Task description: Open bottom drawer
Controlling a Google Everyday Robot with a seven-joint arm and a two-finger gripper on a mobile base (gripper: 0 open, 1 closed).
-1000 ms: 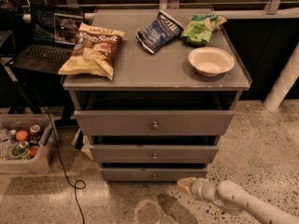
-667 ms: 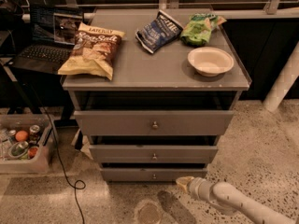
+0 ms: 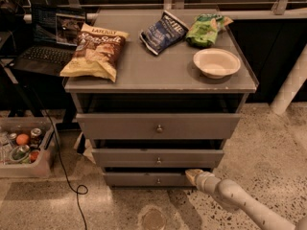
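The cream-tipped gripper (image 3: 193,176), on its pale jointed arm (image 3: 240,202), sat at the right end of the grey flat-fronted bottom drawer (image 3: 139,179). Whether it was open or closed could not be told. That drawer was lowest in the grey cabinet (image 3: 144,75), its small round metal knob (image 3: 158,180) left of the gripper, beneath the mid-sized grey drawer (image 3: 124,157). On top rested a shallow white bowl (image 3: 217,62) and a brown-and-yellow chip bag (image 3: 96,51).
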